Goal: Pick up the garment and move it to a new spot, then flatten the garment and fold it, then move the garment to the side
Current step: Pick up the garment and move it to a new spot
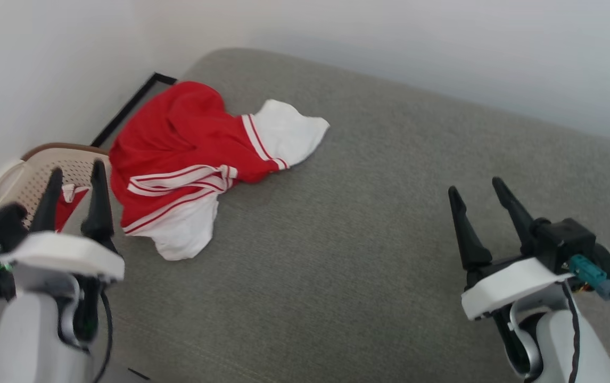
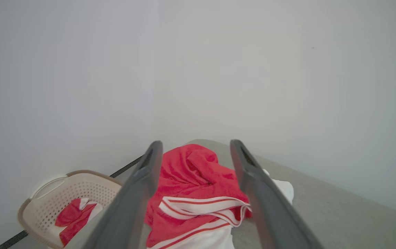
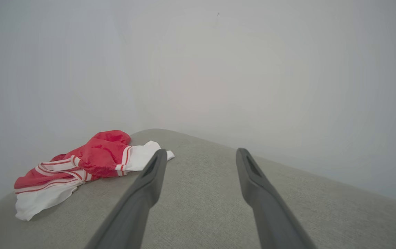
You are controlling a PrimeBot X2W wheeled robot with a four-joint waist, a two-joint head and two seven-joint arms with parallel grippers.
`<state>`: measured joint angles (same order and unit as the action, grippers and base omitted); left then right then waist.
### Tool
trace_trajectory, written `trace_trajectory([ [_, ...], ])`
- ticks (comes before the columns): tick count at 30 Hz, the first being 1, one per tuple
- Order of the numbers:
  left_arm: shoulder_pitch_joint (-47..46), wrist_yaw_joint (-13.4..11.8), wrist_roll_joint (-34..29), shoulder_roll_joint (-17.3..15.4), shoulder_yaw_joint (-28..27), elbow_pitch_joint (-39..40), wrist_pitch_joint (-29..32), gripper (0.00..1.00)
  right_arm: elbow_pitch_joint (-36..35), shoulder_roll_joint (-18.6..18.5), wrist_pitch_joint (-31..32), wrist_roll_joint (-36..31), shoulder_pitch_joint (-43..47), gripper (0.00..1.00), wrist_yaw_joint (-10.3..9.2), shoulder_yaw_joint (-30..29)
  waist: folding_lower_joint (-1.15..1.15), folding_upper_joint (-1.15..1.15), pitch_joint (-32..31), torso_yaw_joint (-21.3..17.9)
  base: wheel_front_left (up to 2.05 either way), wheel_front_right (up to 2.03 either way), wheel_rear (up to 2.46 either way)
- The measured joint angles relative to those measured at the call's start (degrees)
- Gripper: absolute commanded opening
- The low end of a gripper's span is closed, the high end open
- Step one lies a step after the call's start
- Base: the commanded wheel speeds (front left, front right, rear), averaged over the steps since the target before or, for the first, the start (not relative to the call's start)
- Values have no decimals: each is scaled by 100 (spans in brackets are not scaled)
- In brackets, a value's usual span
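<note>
1. The grey upholstered surface (image 1: pixel 363 239) spreads across the head view and ends at a pale wall (image 1: pixel 443 42).
2. The garment (image 1: pixel 188 154) lies crumpled at the far left corner of that surface. It is a red heap with its striped trim bunched in the middle. One white sleeve points toward the wall and the other white part lies nearer the robot.
3. A beige perforated basket (image 1: pixel 28 181) stands off the surface's left edge, just beside the garment.
4. The left gripper (image 1: pixel 77 169) is spread wide with nothing between its fingers. In the head view it shows in front of the basket, with the garment just to its right and slightly ahead. In its wrist view the garment (image 2: pixel 191 193) shows in the gap of the left gripper (image 2: pixel 195 143), beyond the fingers.
5. The right gripper (image 1: pixel 474 185) is likewise spread and empty, over bare upholstery. The garment (image 3: pixel 80 166) lies well apart from it, off to the left of the right gripper (image 3: pixel 201 151).
6. A small red cloth (image 2: pixel 73 216) lies inside the basket (image 2: pixel 91 173).
</note>
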<state>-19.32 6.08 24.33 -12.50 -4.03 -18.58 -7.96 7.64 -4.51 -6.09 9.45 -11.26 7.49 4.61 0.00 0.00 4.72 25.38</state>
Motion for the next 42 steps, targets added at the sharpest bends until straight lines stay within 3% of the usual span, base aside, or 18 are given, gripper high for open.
trace_trajectory([
  [15,-2355,123,657,-709,499,-2465,107,100,-588,-276,267,-98,-612,100,0,67,0,0,1159,-799,0,0,0],
  [22,-3281,124,1005,-967,764,-3852,971,100,-828,-375,400,-136,-790,100,0,105,0,0,1716,-1167,0,0,0],
  [28,-3823,27,1102,-1002,825,-4902,1703,100,-1056,-374,487,-170,-905,100,0,189,0,0,2128,-1404,0,0,0],
  [36,-4169,-347,1089,-1020,950,-5311,2644,100,-1282,-360,617,-204,-934,100,0,232,0,0,2442,-1569,0,0,0],
  [41,-4245,-383,1066,-1040,1007,-5325,2830,100,-1340,-371,668,-232,-940,100,0,226,0,0,2490,-1577,0,0,0],
  [42,-4247,-365,1090,-1042,1003,-5332,2837,65,-1338,-375,668,-231,-943,100,0,225,0,0,2485,-1576,0,0,0],
])
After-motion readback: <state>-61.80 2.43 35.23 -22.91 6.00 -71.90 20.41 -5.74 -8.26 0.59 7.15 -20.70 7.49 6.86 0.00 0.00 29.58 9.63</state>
